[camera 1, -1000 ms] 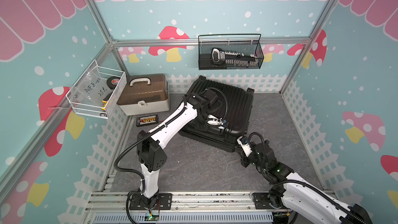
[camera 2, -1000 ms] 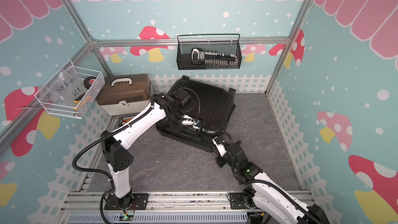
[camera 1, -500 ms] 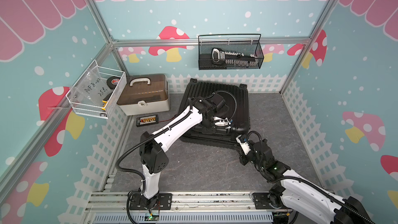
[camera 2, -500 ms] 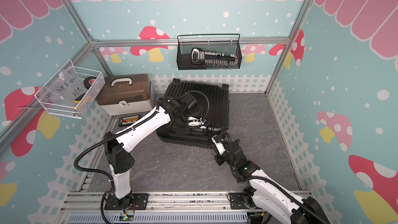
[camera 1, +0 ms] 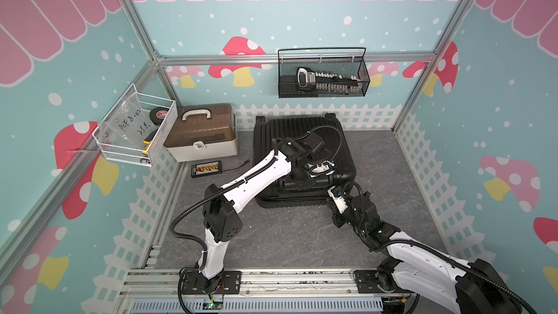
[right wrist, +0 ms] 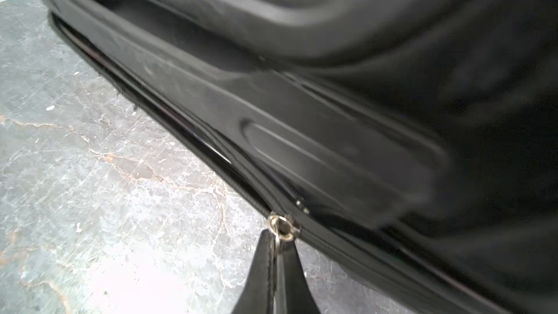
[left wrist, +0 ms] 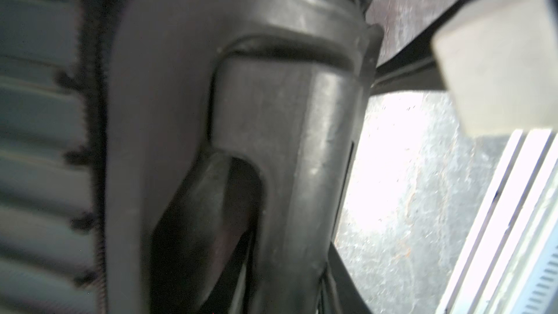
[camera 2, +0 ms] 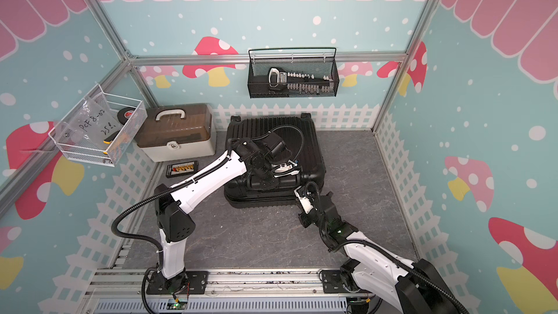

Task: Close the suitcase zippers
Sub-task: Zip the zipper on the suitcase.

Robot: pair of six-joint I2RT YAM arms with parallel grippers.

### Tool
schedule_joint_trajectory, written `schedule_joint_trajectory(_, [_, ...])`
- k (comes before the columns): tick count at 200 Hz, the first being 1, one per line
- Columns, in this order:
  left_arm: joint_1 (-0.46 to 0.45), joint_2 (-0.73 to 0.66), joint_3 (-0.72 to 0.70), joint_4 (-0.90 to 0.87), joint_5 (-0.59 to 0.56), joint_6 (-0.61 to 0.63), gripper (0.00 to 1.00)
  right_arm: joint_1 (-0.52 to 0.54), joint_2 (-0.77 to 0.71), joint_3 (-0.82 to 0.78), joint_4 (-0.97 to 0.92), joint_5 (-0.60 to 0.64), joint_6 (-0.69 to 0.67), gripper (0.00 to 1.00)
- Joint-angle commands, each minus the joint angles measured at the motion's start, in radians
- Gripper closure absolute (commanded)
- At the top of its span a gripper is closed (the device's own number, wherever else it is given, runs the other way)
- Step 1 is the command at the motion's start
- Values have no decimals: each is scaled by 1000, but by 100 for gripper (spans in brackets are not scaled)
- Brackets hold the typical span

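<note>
At suitcase (camera 1: 302,134) near right corner: right gripper (right wrist: 275,246) clamped on pull (right wrist: 282,227); unclosed zippers (right wrist: 169,102) run along near edge toward left gripper (camera 1: 303,176), whose grip cannot be told

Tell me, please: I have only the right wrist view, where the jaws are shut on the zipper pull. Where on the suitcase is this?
Observer: The right gripper is at the near right corner of the suitcase.
Operator: And the other arm?
Observer: The left gripper is over the near edge, by the side handle; whether its jaws grip it, I cannot tell.
Operator: What stands beside the suitcase?
Observer: A white box with brown lid, on its left, apart from it.
</note>
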Motion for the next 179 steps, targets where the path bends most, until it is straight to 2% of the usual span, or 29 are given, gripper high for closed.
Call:
schedule_joint_trajectory(1, [22, 42, 40, 240, -12, -246, 84, 55, 14, 34, 68, -148, -39, 100])
schedule_joint_trajectory(107, [17, 121, 109, 293, -27, -372, 85, 101, 87, 52, 135, -140, -38, 100])
schedule_joint_trajectory(179, [17, 199, 214, 310, -65, -460, 85, 140, 125, 56, 172, -137, -38, 100])
